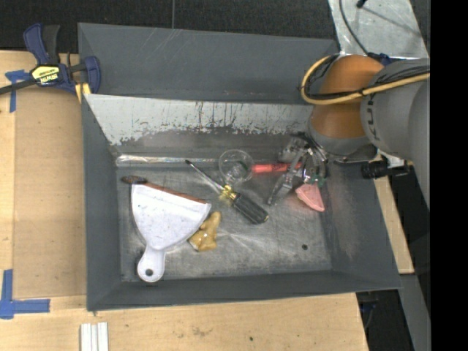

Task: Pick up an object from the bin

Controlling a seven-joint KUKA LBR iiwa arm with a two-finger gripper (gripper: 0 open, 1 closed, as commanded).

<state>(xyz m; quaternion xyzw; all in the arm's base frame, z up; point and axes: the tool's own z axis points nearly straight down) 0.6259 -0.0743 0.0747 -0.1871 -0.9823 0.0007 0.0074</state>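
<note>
In the right middle of the frame, low inside the bin [102, 218]: the gripper [301, 168], set down close, likely to reach the small things there. Hard to tell whether spread or pressed together. Just below, a pink flat piece [311, 197], probably the pick, being nearest. Just left, a red stick [265, 168] and a clear cup [234, 165]. Farther left, lying flat, a screwdriver [245, 207], a tan lump [206, 232] and a white scoop [164, 229].
</note>
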